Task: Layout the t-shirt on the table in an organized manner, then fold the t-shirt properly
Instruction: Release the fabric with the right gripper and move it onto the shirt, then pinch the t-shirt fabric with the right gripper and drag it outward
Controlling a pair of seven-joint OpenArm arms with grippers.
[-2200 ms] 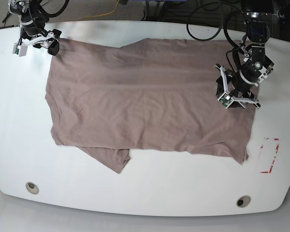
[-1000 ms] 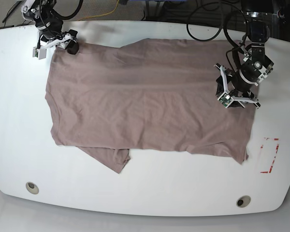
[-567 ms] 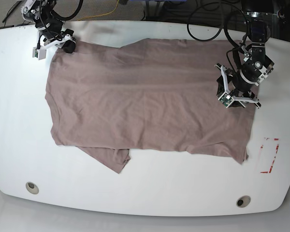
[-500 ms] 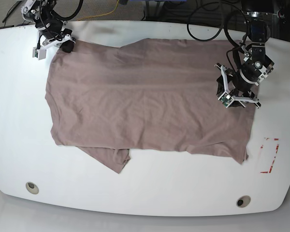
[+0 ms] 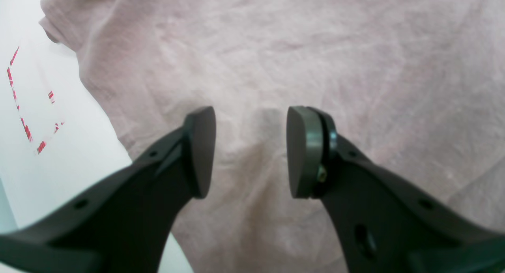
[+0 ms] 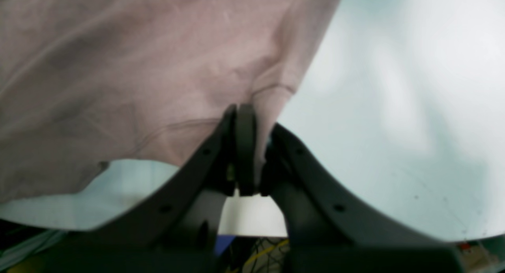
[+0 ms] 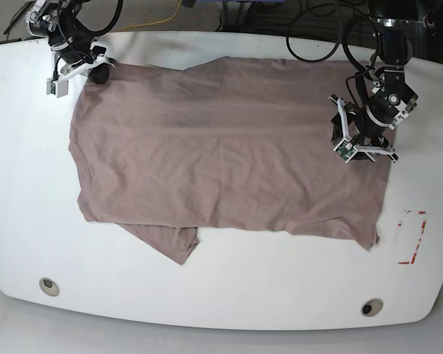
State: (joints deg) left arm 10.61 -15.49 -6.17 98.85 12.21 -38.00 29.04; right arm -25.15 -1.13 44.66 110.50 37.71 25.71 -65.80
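A large white, smooth-topped table point(image 7: 229, 295) with curved edges fills the base view. At its far left corner, the right gripper point(image 7: 97, 72) has its black claws pressed together on the hemmed corner of a plain dusty mauve-brown short-sleeved t-shirt point(image 7: 221, 147) of thin, wrinkled fabric; the right wrist view shows cloth pinched between the claws point(image 6: 246, 146) above the white tabletop. The t-shirt lies spread across the middle of the table, mostly flat, with a folded flap sticking out along its near edge, left of centre. Over the shirt's right side, the left gripper point(image 7: 363, 155) hangs with its dark claws apart (the left wrist view point(image 5: 250, 150) shows bare fabric between them, nothing clamped). To the right, near the shirt's near right corner, a red tape rectangle point(image 7: 412, 236) marks the table. Two round grommet holes sit along the near edge, one left point(image 7: 49, 286) and one right point(image 7: 371, 307).
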